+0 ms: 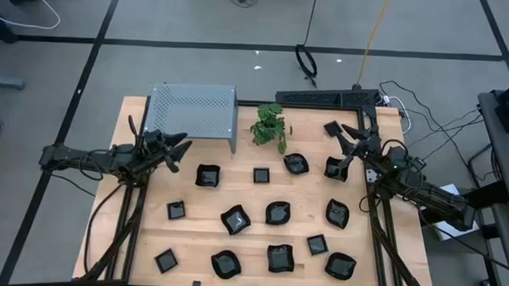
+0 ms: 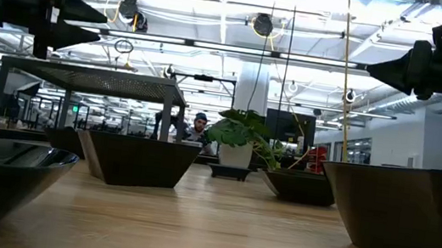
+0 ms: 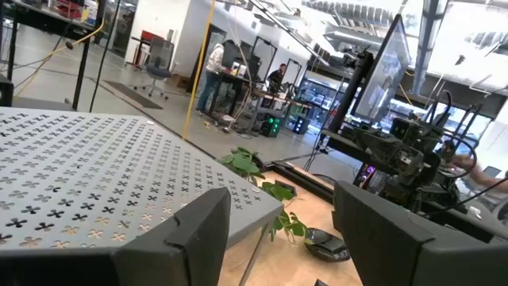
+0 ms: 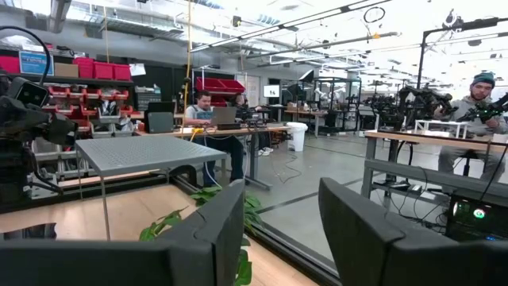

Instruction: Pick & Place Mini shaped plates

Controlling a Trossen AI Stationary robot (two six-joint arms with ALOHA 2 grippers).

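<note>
Left end effector (image 1: 179,151) raised above the light wooden table (image 1: 307,221), fingers about half open and holding nothing. Just beyond it, the grey perforated metal box (image 1: 193,111) on thin legs; nearest to it among the small glossy black dishes (image 1: 235,219), a square one (image 1: 207,175) a little toward the table's middle. Further in that direction, the small green leafy plant (image 1: 270,127) in a white pot.

Right end effector (image 1: 346,139) also lifted off the table, fingers partly open, empty. Directly beneath and just beside it, a black dish (image 1: 336,169); another (image 1: 296,164) near it on the side toward the plant, and a tilted one (image 1: 331,128) close by at the table's far edge.

Remaining dishes scattered well apart across the near half of the table (square, wavy-edged and roundish outlines mixed), none touching either end effector. In the low view, both arms hanging high above the dishes. People at desks in the room behind.
</note>
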